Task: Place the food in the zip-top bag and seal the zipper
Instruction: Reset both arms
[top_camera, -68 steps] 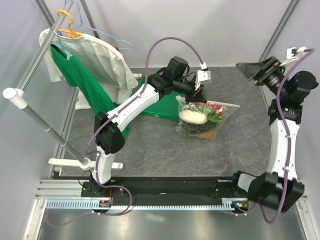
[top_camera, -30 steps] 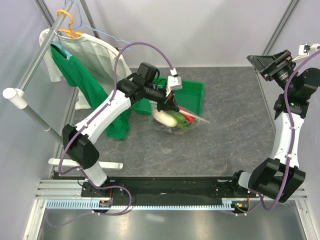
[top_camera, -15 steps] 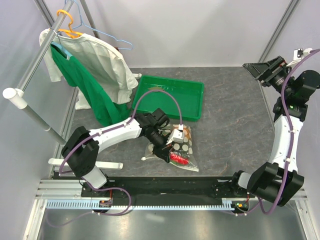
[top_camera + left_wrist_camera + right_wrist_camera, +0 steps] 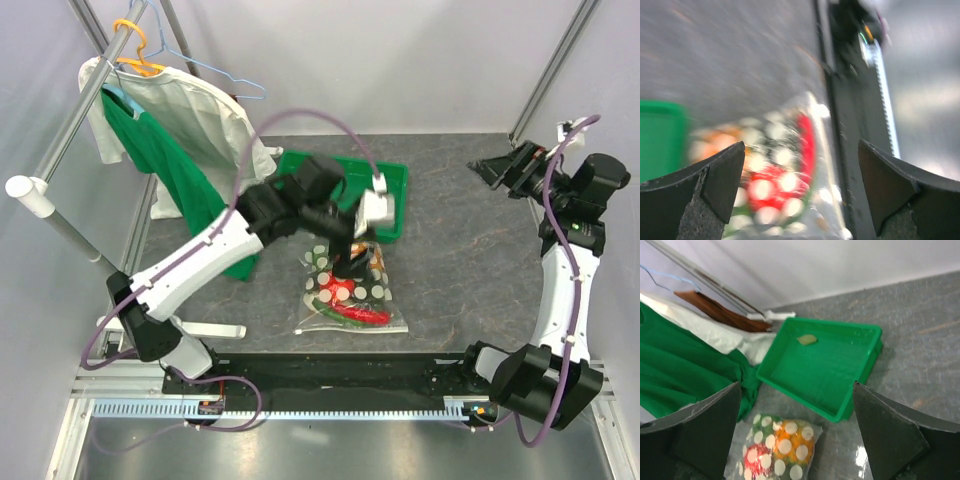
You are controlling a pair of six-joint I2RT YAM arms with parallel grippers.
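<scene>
The zip-top bag (image 4: 347, 296) lies flat on the table near the front, clear with white dots. The food shows through it: red chili (image 4: 352, 313), orange pineapple (image 4: 790, 439), a red piece (image 4: 777, 185). The zipper runs along the bag's near edge, with a small white slider (image 4: 298, 331) at its left end. My left gripper (image 4: 348, 250) hovers well above the bag, open and holding nothing; in the blurred left wrist view the bag (image 4: 785, 190) sits below the spread fingers. My right gripper (image 4: 497, 171) is raised at the far right, open and empty, looking down on the bag (image 4: 780, 452).
A green tray (image 4: 390, 185) stands just behind the bag, with a small yellowish scrap (image 4: 807, 339) in it. Green and white garments (image 4: 185, 150) hang from a rack on the left. A black rail (image 4: 330, 372) runs along the near edge.
My left gripper opened, let go of the bag and lifted back toward the tray. The bag now lies on the table near the front. The right wrist tilted down a little.
</scene>
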